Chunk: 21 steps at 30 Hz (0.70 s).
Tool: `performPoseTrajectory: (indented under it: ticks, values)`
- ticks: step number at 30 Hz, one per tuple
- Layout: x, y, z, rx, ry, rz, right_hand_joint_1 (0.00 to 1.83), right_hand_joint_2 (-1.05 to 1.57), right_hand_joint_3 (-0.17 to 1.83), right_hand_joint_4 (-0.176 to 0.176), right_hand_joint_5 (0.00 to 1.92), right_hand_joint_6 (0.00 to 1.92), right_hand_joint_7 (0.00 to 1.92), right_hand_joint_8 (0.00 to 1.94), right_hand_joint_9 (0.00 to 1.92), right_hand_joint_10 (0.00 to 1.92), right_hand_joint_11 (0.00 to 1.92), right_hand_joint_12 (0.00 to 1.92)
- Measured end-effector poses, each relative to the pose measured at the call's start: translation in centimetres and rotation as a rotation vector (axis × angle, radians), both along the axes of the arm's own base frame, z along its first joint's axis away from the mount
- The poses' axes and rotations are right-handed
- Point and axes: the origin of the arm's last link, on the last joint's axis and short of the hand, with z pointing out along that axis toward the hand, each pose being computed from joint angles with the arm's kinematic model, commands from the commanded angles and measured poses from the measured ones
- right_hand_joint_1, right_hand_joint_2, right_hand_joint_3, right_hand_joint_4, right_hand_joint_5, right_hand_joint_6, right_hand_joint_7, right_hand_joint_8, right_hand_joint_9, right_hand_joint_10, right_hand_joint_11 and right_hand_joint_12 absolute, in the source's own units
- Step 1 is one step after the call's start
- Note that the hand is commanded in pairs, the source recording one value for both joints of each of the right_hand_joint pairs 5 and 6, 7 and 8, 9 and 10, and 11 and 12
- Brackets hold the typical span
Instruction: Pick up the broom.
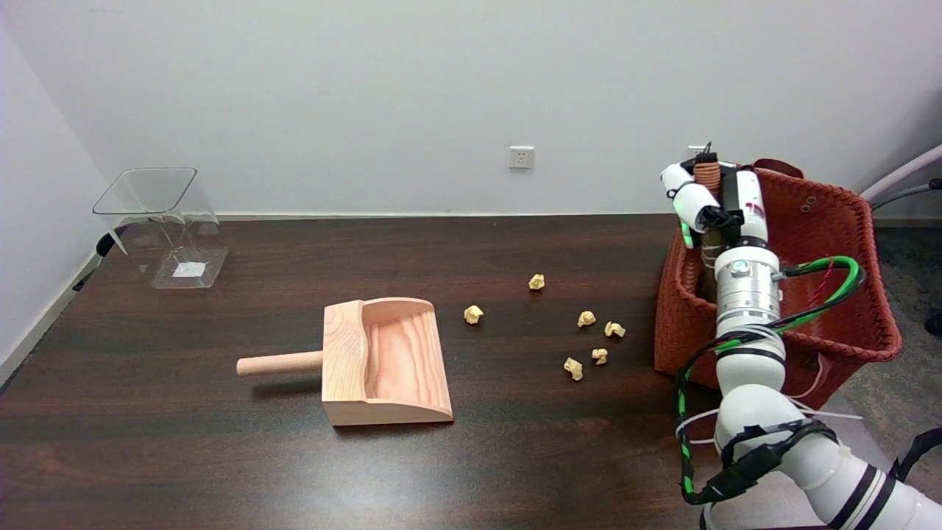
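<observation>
At the tabletop's right edge, the right hand (708, 197) seemingly grips the broom (707, 174) handle (partly hidden) inside the basket (846, 243); a loose hold could drop it.

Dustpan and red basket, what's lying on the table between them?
Six crumpled paper scraps lie scattered between the dustpan and the basket, seen in the head view.

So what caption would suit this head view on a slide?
Right hand grips the broom's handle in the red woven basket; wooden dustpan and paper scraps wait.
</observation>
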Motion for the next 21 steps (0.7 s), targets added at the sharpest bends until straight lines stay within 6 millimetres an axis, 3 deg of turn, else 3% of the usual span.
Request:
performPoseTrajectory:
  ticks: [12, 21]
  values:
    - [2.9, 0.8, -1.7, -0.024, 0.137, 0.119, 0.84, 1.57, 0.24, 0.0, 1.92, 1.92, 1.92, 1.92, 1.92, 1.92, 1.92, 1.92]
    - [5.9, 1.6, -4.6, -0.029, 0.307, 0.21, 0.85, 1.57, 0.31, 0.0, 1.92, 1.92, 1.92, 1.92, 1.92, 1.92, 1.92, 1.92]
